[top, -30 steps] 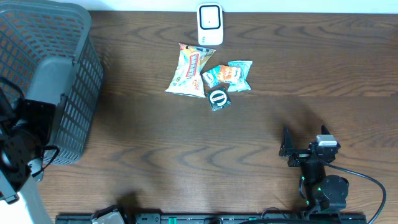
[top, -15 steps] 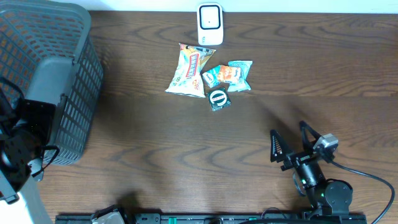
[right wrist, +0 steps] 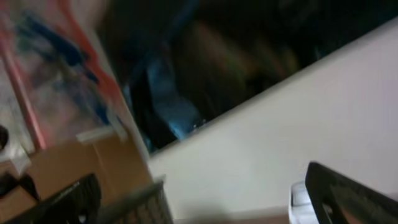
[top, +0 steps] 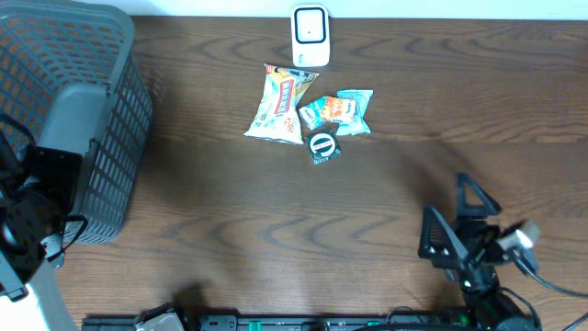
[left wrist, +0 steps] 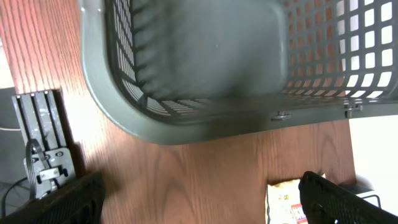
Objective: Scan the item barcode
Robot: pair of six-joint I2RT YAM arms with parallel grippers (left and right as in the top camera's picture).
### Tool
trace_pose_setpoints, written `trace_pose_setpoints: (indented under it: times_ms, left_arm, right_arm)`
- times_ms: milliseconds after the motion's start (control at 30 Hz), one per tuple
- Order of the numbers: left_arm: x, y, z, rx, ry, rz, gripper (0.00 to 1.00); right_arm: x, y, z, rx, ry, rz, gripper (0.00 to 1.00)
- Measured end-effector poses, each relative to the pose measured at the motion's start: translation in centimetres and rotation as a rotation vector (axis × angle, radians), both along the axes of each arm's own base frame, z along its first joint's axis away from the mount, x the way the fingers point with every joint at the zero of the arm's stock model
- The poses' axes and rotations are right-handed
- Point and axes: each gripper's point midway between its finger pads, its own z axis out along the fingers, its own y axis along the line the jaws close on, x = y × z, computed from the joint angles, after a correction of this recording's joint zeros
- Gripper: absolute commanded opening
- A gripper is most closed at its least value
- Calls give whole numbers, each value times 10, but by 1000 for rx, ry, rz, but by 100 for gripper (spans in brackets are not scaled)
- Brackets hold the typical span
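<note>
The snack packets (top: 280, 103) lie clustered on the desk (top: 230, 211), ahead and left of the right tool (top: 450, 211), just short of the scanner (top: 310, 37). The largest packet's long axis points toward the scanner. The right tool, spread wide and empty, looks nearer. The left tool (left wrist: 199, 205), also wide and empty, hangs beside the basket (left wrist: 186, 118).
</note>
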Motion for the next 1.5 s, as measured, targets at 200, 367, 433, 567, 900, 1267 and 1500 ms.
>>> trace_pose_setpoints:
  times_ms: [200,367,433,567,900,1267,1500]
  left_arm:
    - [0,0,0,0,0,0,98]
    - [0,0,0,0,0,0,98]
    - [0,0,0,0,0,0,98]
    - [0,0,0,0,0,0,98]
    - [0,0,0,-1,0,2,98]
    - [0,0,0,-2,0,2,98]
    - [0,0,0,-2,0,2,98]
  right_arm:
    - [-2,-17,26,-45,-76,-165,99]
    - [12,-25,62,-194,-40,-307,99]
    - [25,-25,72,-254,12,-331,99]
    - [64,-17,81,-377,151,-308,99]
    - [182,23,47,-574,545,11,99]
    - [233,40,-69,-540,925,234,99]
    - [226,43,-118,-424,1162,307,99]
